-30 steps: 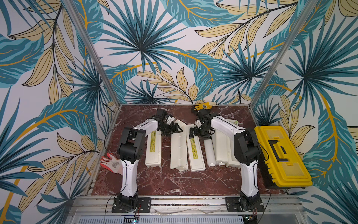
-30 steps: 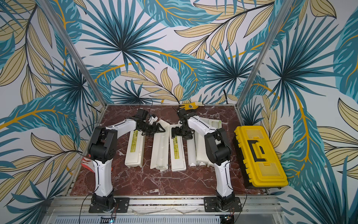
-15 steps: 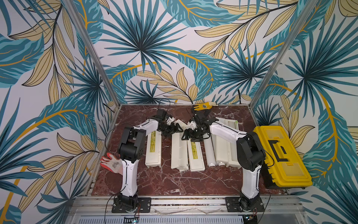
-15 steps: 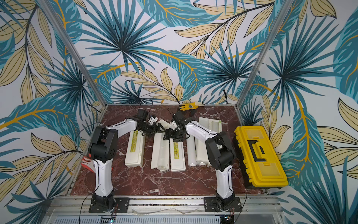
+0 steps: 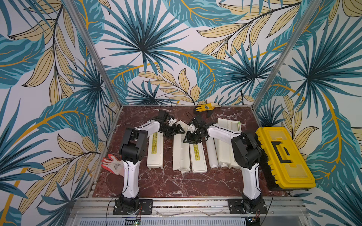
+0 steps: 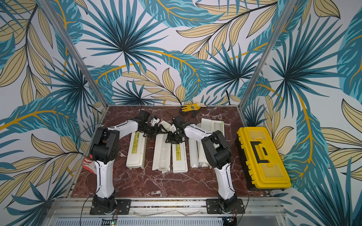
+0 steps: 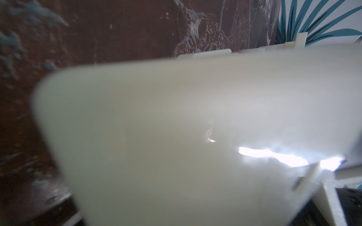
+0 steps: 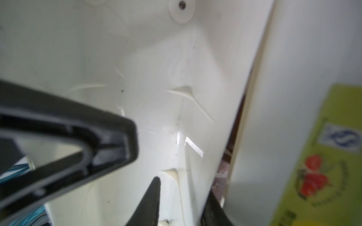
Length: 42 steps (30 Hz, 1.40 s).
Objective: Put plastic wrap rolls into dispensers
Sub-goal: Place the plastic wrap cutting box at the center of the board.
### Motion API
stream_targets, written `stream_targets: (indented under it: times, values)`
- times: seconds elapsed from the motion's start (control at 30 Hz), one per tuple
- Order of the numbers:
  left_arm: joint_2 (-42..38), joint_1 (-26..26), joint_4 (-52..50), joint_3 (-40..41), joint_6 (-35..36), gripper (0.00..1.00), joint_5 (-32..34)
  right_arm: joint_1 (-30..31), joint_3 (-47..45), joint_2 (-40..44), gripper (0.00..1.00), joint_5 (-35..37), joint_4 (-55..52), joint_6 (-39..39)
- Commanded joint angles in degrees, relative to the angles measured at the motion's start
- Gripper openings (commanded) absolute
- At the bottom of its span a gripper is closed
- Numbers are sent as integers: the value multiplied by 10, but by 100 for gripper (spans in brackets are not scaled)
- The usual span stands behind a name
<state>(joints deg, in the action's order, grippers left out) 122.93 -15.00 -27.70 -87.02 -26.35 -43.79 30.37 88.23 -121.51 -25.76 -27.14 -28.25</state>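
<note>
Right gripper [image 5: 187,139], jaws partly open and closing, hangs over the long cream-white dispenser [image 5: 180,156] lying open.

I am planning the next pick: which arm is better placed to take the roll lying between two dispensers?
Probably right. The roll lies close to the right gripper, on that arm's side. The left gripper is farther away, and the open dispenser lies in between.

Left to right on marble tabletop [image 5: 166,184]: two cream plastic dispenser boxes [image 5: 155,154], milky translucent roll [image 5: 212,154], third dispenser [image 5: 222,154], yellow toolbox [image 5: 293,176].
</note>
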Motion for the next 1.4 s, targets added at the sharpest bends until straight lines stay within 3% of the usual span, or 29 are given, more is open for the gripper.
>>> stream_targets:
  times: [0.0, 0.07, 0.1, 0.5, 0.63, 0.67, 0.8, 0.9, 1.07, 1.37]
  values:
    - [44, 5, -44, 32, 20, 88, 83, 9, -3, -20, 18, 13, -8, -1]
    - [36, 6, -44, 32, 18, 93, 87, 11, -1, -19, 0, 33, -22, -4]
    - [29, 6, -44, 32, 17, 100, 90, 11, -1, -17, 0, 48, -31, -8]
    - [-111, 6, -62, 42, -5, 99, 203, 12, 36, -8, 0, 142, -140, -50]
    - [-148, 4, -62, 45, -1, 100, 209, 16, 68, -6, 0, 171, -182, -48]
    - [-154, 3, -62, 44, 1, 99, 207, 17, 75, -8, 6, 174, -189, -48]
    - [-164, 3, -67, 40, 11, 99, 203, 20, 91, -19, 46, 170, -200, -47]
    - [-163, 3, -80, 34, 21, 100, 207, 23, 93, -16, 65, 172, -206, -43]
    - [-171, 3, -96, 25, 38, 100, 207, 26, 101, 29, 76, 186, -225, -24]
    - [-186, 6, -117, 25, 63, 100, 212, 2, 104, 107, 77, 279, -322, 34]
